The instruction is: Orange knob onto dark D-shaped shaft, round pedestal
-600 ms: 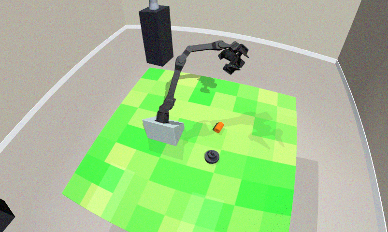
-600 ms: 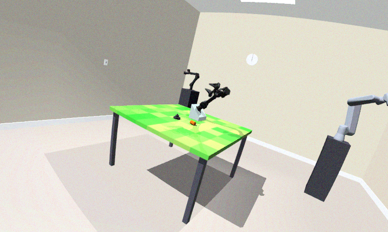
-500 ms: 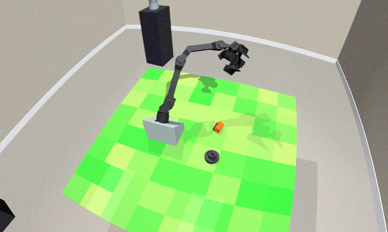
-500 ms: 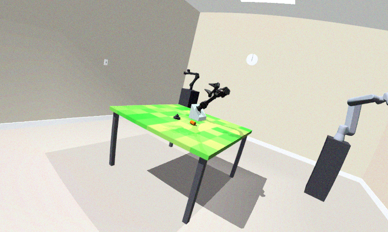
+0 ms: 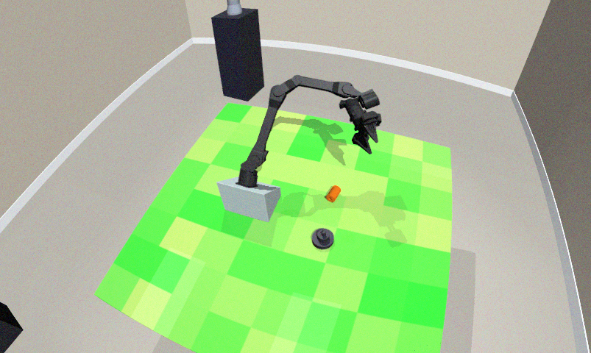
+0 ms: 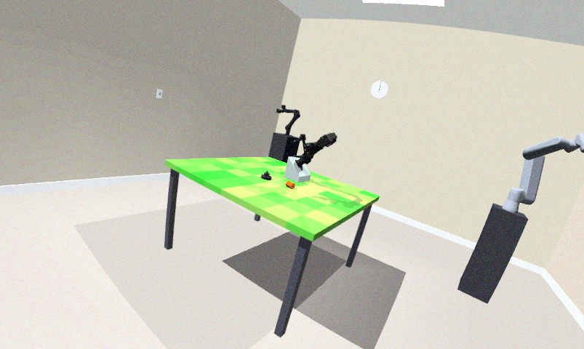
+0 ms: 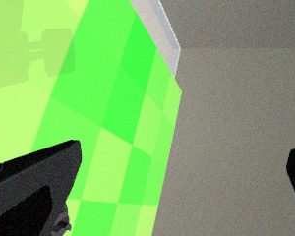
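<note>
One orange knob (image 5: 333, 193) (image 6: 289, 185), below open hand (image 5: 366, 142)

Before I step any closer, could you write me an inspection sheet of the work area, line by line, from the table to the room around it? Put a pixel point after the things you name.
Surface: table (image 5: 263, 271) (image 6: 243, 190) patterned in green and yellow squares; arm shadows fall across it.
Orange knob (image 5: 333, 193) (image 6: 289, 184): lying on its side on the table, off the shaft.
Round pedestal (image 5: 316, 245) (image 6: 266, 177): standing on the table, its shaft uncovered; flat side cannot be made out.
Clutter: nothing seen.
Gripper (image 5: 374, 147): open, nothing between its fingers, raised away from the knob.
Cables: nothing seen.
Surroundings: a grey arm (image 6: 533, 172) and a second black arm (image 6: 292, 118) on dark plinths; wall clock (image 6: 379, 89).
</note>
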`<state>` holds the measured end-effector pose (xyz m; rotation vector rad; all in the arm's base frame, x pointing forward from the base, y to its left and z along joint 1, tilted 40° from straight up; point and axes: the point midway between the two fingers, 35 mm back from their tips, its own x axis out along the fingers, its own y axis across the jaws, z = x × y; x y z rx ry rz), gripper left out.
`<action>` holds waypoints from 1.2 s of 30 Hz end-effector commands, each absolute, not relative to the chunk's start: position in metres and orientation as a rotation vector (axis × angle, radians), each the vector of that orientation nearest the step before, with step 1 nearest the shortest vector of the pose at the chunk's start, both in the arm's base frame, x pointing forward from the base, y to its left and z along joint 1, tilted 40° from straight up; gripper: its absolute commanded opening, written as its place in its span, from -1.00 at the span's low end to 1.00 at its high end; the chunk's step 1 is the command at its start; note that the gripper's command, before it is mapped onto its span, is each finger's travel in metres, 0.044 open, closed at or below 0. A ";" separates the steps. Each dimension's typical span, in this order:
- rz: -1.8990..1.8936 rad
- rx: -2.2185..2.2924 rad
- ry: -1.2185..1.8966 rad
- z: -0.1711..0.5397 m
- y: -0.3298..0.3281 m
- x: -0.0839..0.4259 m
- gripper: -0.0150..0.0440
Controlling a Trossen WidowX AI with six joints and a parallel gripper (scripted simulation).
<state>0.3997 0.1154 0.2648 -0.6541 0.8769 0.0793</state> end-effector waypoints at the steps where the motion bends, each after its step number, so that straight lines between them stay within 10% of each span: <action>1: 0.074 -0.099 1.084 0.190 0.128 0.389 1.00; 20: -0.711 1.699 1.888 0.075 0.163 0.291 1.00; 36: -0.775 1.769 1.924 0.079 0.168 0.282 1.00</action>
